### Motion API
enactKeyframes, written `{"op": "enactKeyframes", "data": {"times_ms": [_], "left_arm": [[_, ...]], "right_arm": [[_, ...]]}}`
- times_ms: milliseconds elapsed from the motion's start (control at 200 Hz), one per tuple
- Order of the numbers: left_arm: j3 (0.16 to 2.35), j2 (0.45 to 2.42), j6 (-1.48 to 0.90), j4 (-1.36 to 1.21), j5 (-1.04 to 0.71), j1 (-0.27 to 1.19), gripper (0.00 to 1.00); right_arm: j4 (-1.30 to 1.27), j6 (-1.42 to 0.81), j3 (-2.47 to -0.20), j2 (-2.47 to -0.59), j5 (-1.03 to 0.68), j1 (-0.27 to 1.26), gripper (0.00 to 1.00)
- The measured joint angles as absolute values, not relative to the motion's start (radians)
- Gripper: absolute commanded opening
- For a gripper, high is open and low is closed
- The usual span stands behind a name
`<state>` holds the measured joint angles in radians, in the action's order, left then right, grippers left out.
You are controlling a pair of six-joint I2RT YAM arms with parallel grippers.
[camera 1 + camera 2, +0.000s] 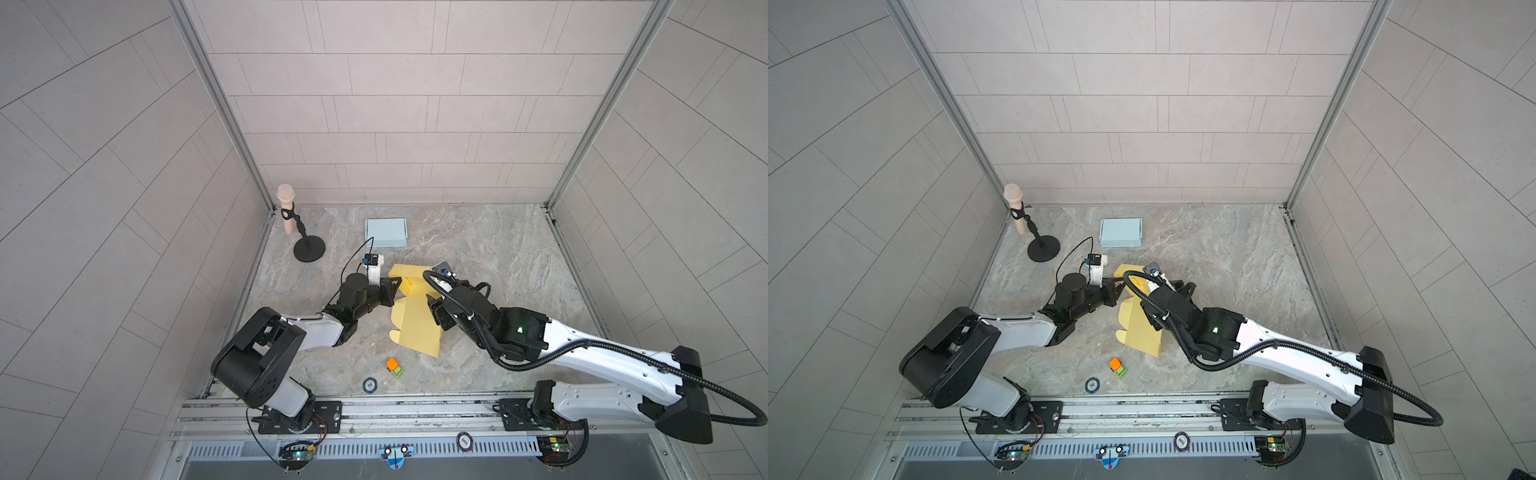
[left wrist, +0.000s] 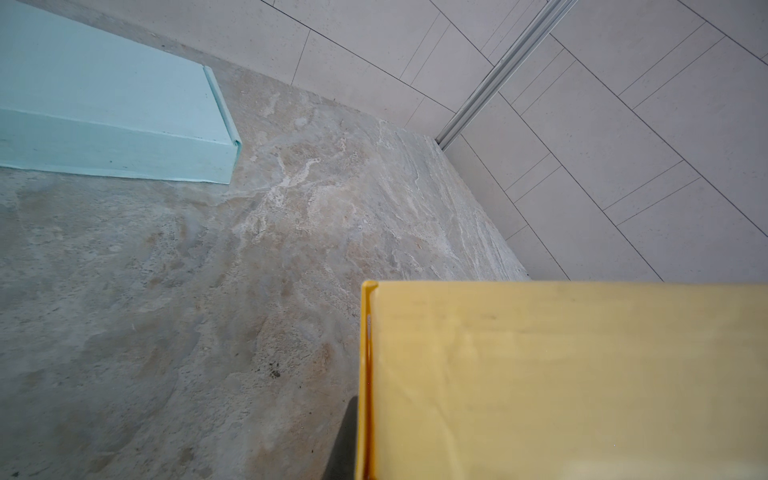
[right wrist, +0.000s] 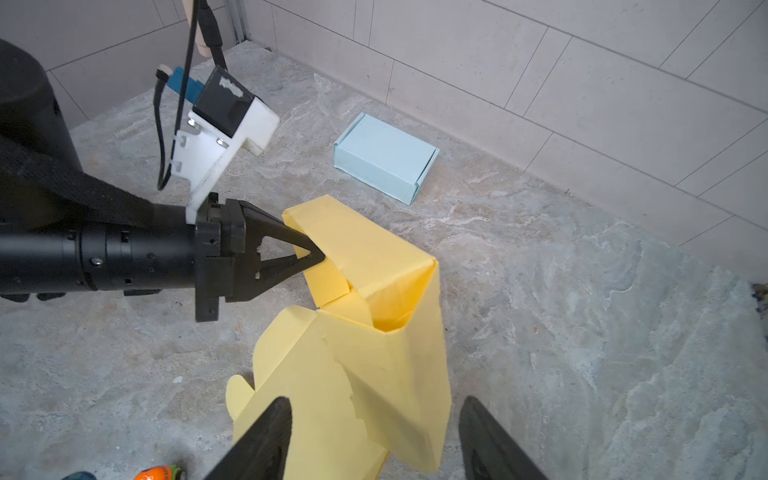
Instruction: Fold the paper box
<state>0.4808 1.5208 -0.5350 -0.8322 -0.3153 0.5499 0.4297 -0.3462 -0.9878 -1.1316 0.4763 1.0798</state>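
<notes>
1. Right wrist view: a marbled grey-beige tabletop (image 3: 582,311) forms the floor of a cell lined with pale tiles (image 3: 540,83). In both top views the tiled walls rise on three sides, and the left wrist view shows a metal corner post (image 2: 500,70) where two walls meet.
2. The yellow paper box (image 3: 374,353), partly folded, sits near the middle of the tabletop. One panel is raised and creased, and its flaps spread toward the front.
3. The left gripper (image 3: 320,259) has its jaws drawn to a point, pinching the raised top flap of the yellow paper box from the left.
4. The right gripper (image 3: 376,405) has its jaws wide apart at the near lower part of the yellow paper box, holding nothing. One finger lies over the paper, the other over stone beside it.
5. A pale blue box (image 1: 385,232), closed, lies near the back wall, apart from the yellow one. A microphone stand (image 1: 309,249) occupies the far left corner.
6. Toward the front edge lie a small orange-and-green toy (image 1: 395,368) and a round disc (image 1: 369,385), near each other.
7. An aluminium rail (image 1: 415,409) along the front edge carries both arm bases.
8. Open stone runs from the yellow paper box to the right wall and into the far right corner.
</notes>
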Motion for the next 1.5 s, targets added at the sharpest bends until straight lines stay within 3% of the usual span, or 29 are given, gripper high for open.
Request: {"op": "enactKeyframes", "data": {"times_ms": [265,701,991,1497], "left_arm": [[0.480,1.520,-0.544,-0.834,-0.317,0.545,0.05],[0.480,1.520,-0.551,-0.846,-0.318,0.540,0.05],[0.478,1.521,-0.553,-0.849,-0.317,0.535,0.05],[0.471,1.520,-0.561,-0.847,-0.305,0.528,0.05]], "right_arm": [[0.462,-0.338,-0.976,-1.128,0.511,1.074,0.49],[0.459,-0.307,-1.050,-1.282,0.540,1.069,0.34],[0.464,-0.319,-1.098,-1.357,0.565,1.068,0.33],[0.535,-0.424,-1.202,-1.544,0.803,1.071,0.33]]}}
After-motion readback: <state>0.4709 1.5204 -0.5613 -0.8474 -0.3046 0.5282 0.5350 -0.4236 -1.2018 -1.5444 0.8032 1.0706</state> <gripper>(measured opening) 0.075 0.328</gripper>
